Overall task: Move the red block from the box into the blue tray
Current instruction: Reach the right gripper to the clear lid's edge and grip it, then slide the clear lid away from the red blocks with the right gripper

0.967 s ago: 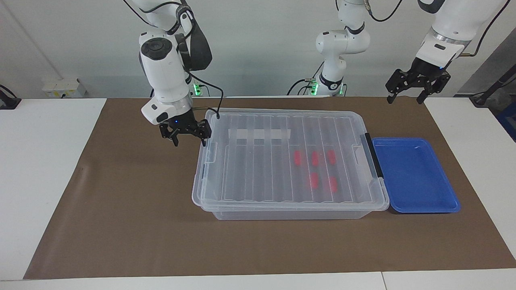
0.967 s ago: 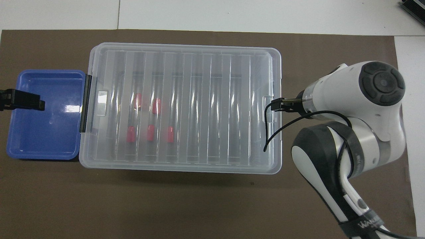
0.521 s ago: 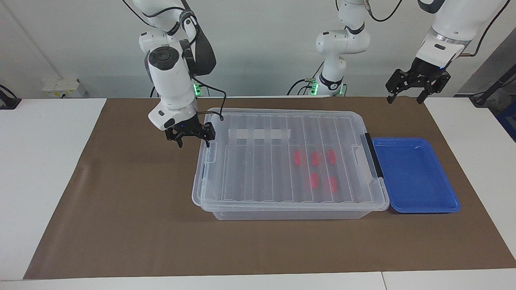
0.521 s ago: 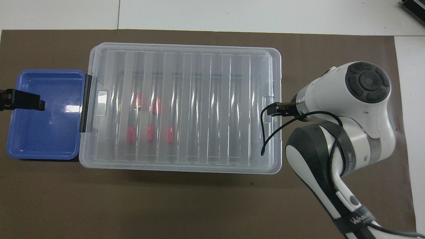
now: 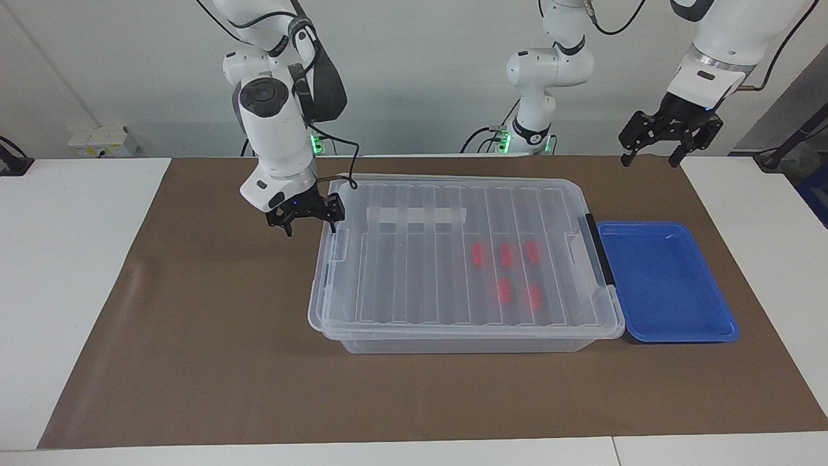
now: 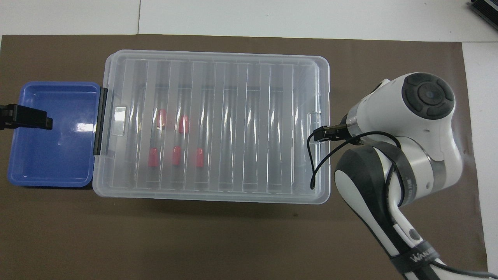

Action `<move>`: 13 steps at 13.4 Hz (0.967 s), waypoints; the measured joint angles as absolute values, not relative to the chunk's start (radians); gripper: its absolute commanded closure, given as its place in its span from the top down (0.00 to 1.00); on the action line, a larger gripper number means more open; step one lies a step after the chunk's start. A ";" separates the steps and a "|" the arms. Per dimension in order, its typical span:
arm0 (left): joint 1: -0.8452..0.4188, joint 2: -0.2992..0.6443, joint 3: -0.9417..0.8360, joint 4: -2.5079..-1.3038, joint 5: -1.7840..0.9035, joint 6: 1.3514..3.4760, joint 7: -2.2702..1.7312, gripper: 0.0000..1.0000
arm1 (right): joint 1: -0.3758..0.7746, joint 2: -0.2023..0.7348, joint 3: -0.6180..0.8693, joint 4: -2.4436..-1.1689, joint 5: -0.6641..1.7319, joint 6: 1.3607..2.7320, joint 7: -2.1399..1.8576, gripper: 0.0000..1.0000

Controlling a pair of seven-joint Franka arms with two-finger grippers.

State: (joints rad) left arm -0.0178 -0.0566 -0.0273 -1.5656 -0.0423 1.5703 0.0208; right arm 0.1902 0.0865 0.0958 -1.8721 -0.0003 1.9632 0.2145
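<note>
- My right gripper (image 5: pixel 310 223), at the left of the facing view, hangs over the box (image 5: pixel 462 259) end, by its clasp; fingers spread wide, empty.
- My left gripper (image 5: pixel 649 155), upper right of that view, waits in the air, open and empty too.
- The five red blocks (image 5: pixel 506 255) lie inside the box under its closed lid, right of centre; the blue tray (image 5: pixel 666 281) touches the box's black-handled end.
- Risk, I judge: prising the clasp off-centre could drag the whole box and shove the tray, or my dangling cable (image 6: pixel 317 163) could snag the lid rim.
- Only writing readable: "WAN…" on my right arm's strap (image 6: pixel 422 258), bottom right of the overhead view.
</note>
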 measured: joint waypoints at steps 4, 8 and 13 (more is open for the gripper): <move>-0.018 -0.057 -0.027 -1.566 -0.042 1.570 0.021 1.00 | 0.173 0.086 0.093 -1.878 0.000 1.963 0.155 1.00; -0.018 -0.057 -0.027 -1.566 -0.042 1.570 0.021 1.00 | 0.100 0.086 0.093 -1.880 0.000 1.963 0.043 1.00; -0.018 -0.057 -0.027 -1.566 -0.042 1.570 0.021 1.00 | 0.024 0.086 0.092 -1.883 0.000 1.963 -0.082 1.00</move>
State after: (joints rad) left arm -0.0178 -0.0566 -0.0273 -1.5656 -0.0423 1.5702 0.0207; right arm 0.0238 0.0863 0.0918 -1.8834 -0.0001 1.9630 -0.0822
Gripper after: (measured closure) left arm 0.000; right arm 0.000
